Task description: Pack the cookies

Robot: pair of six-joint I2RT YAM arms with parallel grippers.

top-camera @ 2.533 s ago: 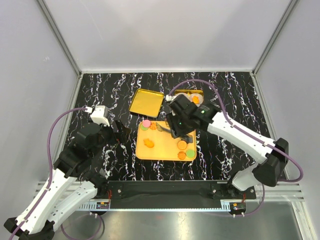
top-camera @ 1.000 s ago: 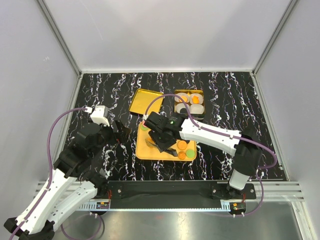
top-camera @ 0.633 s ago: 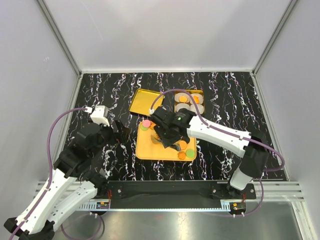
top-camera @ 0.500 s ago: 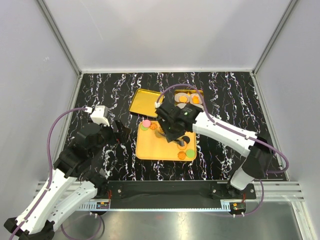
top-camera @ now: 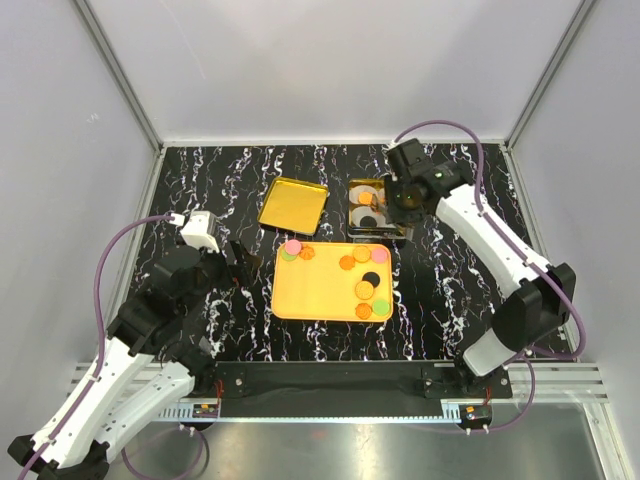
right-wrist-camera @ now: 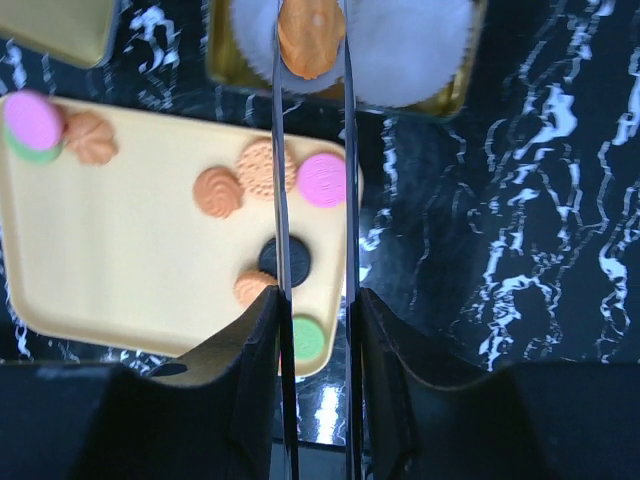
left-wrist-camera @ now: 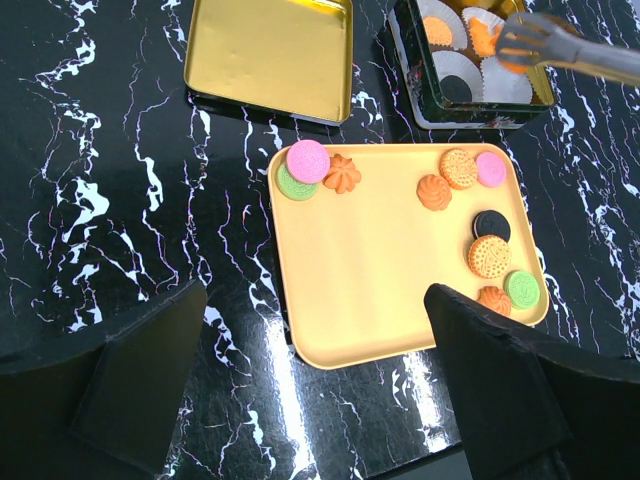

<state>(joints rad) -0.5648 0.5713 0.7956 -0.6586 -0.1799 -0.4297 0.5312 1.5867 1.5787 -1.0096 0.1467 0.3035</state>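
Observation:
My right gripper [right-wrist-camera: 311, 40] is shut on an orange lobed cookie [right-wrist-camera: 310, 35] and holds it over a white paper cup in the gold tin [top-camera: 350, 226]. It shows in the top view [top-camera: 384, 206] and, as thin tongs, in the left wrist view [left-wrist-camera: 520, 45]. Several cookies lie on the yellow-orange tray [top-camera: 315, 290]: a pink one on a green one [left-wrist-camera: 307, 161], an orange lobed one [left-wrist-camera: 343, 174], and a group at the right with a black one [left-wrist-camera: 491, 224] and a green one [left-wrist-camera: 521, 289]. My left gripper [left-wrist-camera: 315, 300] is open and empty, to the left of the tray.
The tin's gold lid [top-camera: 292, 205] lies open side up to the left of the tin, behind the tray. The tin holds several white paper cups; one holds a black cookie [left-wrist-camera: 456, 88], others orange ones. White walls enclose the black marble table.
My right gripper lifted the orange lobed cookie from the tray's left middle and carried it back and right to above the tin. My left arm has not moved.

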